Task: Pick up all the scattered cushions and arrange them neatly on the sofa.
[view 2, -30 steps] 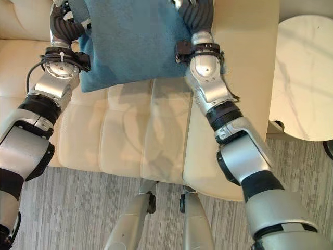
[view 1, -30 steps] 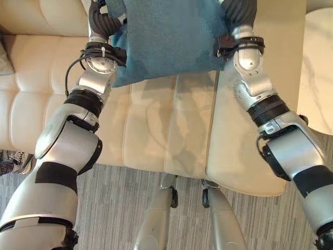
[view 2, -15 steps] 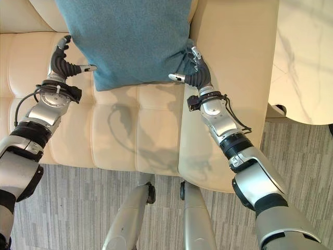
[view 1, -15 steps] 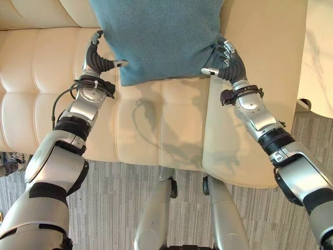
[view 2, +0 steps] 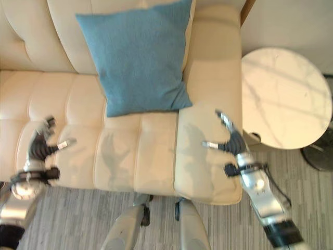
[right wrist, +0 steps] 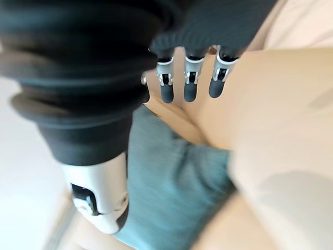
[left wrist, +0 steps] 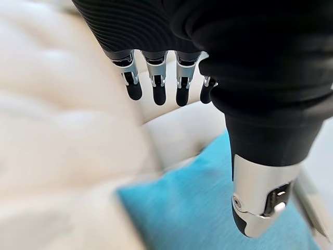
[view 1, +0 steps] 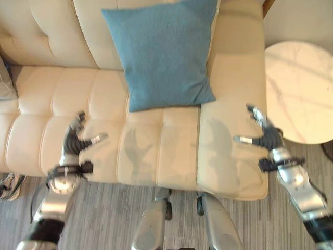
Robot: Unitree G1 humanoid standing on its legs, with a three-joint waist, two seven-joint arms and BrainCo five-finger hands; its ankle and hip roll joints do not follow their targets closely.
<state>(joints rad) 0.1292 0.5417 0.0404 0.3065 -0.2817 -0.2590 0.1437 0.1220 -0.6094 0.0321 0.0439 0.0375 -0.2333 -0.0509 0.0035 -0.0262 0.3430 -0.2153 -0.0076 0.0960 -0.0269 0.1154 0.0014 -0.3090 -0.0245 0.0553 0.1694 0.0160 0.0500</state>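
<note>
A square teal fabric cushion (view 1: pixel 160 52) leans upright against the backrest of the cream tufted leather sofa (view 1: pixel 47 94), its lower edge on the seat beside the wide armrest. The left hand (view 1: pixel 74 141) hangs over the seat front, fingers relaxed and spread, holding nothing. The right hand (view 1: pixel 264 136) hovers over the armrest, likewise open and empty. A round white marble table (view 1: pixel 296 88) stands beside the sofa.

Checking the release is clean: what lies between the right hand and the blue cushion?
In the left eye view, bare cream sofa seat and armrest separates the open right hand from the blue cushion, which leans against the backrest.
</note>
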